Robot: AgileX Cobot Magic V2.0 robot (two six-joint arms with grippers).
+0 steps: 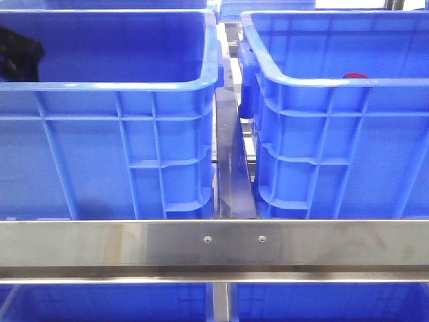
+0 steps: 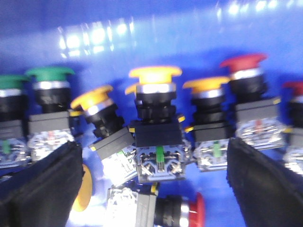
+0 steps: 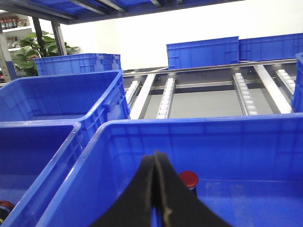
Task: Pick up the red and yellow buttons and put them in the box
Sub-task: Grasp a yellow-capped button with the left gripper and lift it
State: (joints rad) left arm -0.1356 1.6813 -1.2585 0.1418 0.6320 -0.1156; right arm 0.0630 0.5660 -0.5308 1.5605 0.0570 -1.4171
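Nearest in the front view runs a brushed steel rail [image 1: 214,245] with two screws, and just behind it two large deep blue ribbed plastic crates stand side by side, the left crate [image 1: 107,161] and the right crate [image 1: 342,147], parted by a narrow dark metal divider [image 1: 231,168]. A dark shape at the far left inside the left crate is part of the left arm [image 1: 20,54]. Over the right crate's near rim peeks a dark red round button cap [image 1: 355,76].

The left wrist view looks down inside a crate at a crowd of push buttons on its blue floor. The left tool [image 2: 151,184] is released, its two black fingers [image 2: 42,189] spread wide apart on either side of an upright orange-yellow mushroom-capped button with a black body and clear contact block [image 2: 155,123]; neither finger touches it. Around it stand further yellow-capped, red-capped [image 2: 244,64] and green-capped [image 2: 49,73] buttons, and a red one lies on its side near the fingers [image 2: 191,210].

In the right wrist view the right tool [image 3: 156,189] is clenched, its black fingers pressed together with nothing between them, hovering over the right crate. Just beyond its tip a red button [image 3: 188,178] stands on the crate floor. Farther off lie steel roller tracks [image 3: 165,97], more blue crates [image 3: 203,53] and a green leafy plant [image 3: 33,49]
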